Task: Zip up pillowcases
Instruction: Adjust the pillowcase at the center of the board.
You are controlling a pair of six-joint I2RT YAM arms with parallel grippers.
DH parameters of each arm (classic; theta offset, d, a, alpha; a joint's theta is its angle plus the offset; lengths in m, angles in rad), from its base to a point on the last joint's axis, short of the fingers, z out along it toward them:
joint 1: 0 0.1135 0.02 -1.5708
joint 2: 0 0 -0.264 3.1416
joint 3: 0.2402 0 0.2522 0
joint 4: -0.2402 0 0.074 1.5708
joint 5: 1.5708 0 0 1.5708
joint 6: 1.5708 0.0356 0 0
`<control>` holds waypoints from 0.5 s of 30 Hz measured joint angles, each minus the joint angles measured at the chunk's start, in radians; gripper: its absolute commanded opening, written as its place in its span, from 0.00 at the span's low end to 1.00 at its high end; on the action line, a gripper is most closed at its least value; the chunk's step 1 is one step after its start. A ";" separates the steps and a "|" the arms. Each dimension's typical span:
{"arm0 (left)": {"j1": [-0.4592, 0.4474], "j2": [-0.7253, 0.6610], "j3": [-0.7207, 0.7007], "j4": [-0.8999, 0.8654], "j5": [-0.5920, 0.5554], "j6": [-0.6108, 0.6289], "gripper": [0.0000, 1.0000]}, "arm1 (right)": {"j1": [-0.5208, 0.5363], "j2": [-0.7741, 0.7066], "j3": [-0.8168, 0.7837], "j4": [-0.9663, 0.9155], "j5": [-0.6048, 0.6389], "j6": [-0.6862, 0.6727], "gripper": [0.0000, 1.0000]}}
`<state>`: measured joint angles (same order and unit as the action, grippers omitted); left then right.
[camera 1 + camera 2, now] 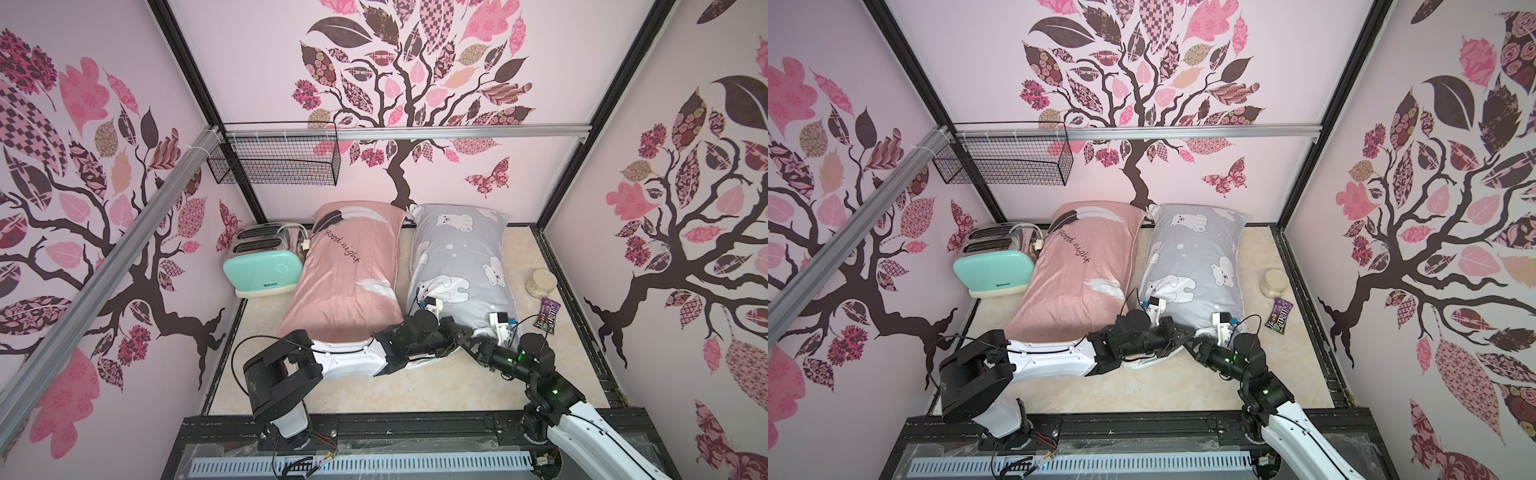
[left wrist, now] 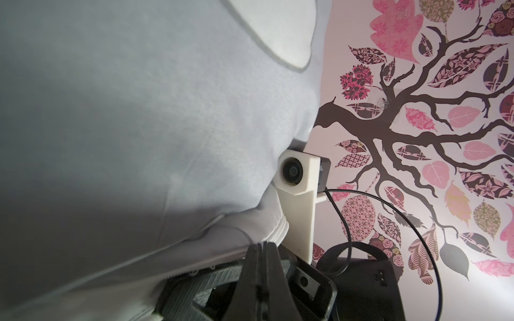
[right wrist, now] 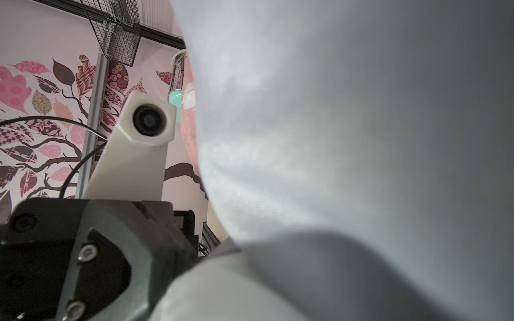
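The grey polar-bear pillowcase (image 1: 461,249), a white pillow (image 2: 265,219) showing inside its open near end, lies just beside the pink pillowcase (image 1: 349,270); there the left gripper (image 2: 261,250) pinches its hem, and the right gripper (image 1: 478,345) is clenched, fingers hidden.

Lab booth: aluminium frame (image 1: 415,134), decal walls (image 1: 257,62)

Walls: pale pink panels at 9 o'clock, 12 o'clock (image 1: 257,62) and 3 o'clock, each with a dark tree decal (image 1: 401,174) and patterned leaves.
Floor (image 1: 415,386): beige, marbled.
Frame: black posts (image 1: 185,62); aluminium rail (image 1: 457,134) across 12 o'clock.
Wire basket (image 1: 274,162): black, hung at 11 o'clock.
Toaster (image 1: 262,270): mint green, 10 o'clock.
Light: soft, even.
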<state>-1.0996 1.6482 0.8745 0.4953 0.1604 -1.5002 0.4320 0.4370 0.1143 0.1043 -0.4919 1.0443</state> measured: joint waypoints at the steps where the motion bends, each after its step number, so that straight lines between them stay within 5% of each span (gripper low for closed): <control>1: -0.002 0.000 0.003 -0.002 -0.001 -0.002 0.00 | 0.000 0.001 -0.003 0.009 0.000 0.003 0.00; 9: -0.006 0.028 0.019 0.005 -0.011 -0.031 0.00 | 0.017 0.046 -0.027 0.098 0.005 0.028 0.00; 15: -0.006 0.032 0.022 0.038 -0.016 -0.054 0.00 | 0.132 0.058 -0.072 0.172 0.076 0.056 0.00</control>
<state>-1.1057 1.6806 0.8967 0.5331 0.1440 -1.5539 0.5640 0.4950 0.0418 0.2768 -0.4156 1.1004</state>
